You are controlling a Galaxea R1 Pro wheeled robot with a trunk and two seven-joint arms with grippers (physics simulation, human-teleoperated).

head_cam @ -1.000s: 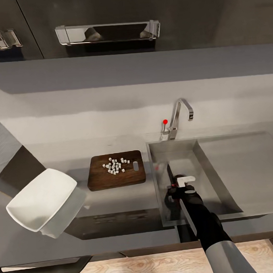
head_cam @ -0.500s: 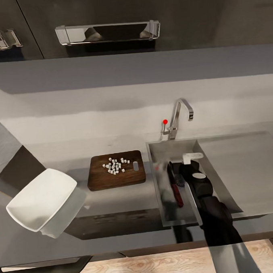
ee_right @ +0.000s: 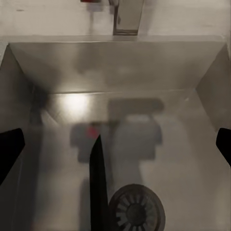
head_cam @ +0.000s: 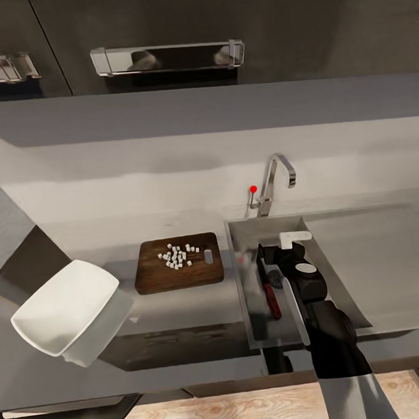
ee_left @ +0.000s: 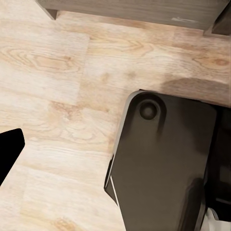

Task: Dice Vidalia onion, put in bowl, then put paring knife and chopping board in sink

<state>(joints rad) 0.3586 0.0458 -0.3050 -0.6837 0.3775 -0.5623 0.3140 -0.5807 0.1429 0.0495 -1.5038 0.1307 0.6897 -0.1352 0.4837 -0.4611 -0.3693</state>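
Knife [head_cam: 269,287] lying in sink [head_cam: 241,276], centre-right; right gripper [head_cam: 285,245] open above it. Diced onion [head_cam: 177,255] left on board [head_cam: 153,276]: risks spilling if board lifted. Left gripper's state impossible to tell.

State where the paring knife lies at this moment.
In the head view the paring knife lies inside the sink, on the basin floor along its left wall, beside the round drain and just left of the right gripper.
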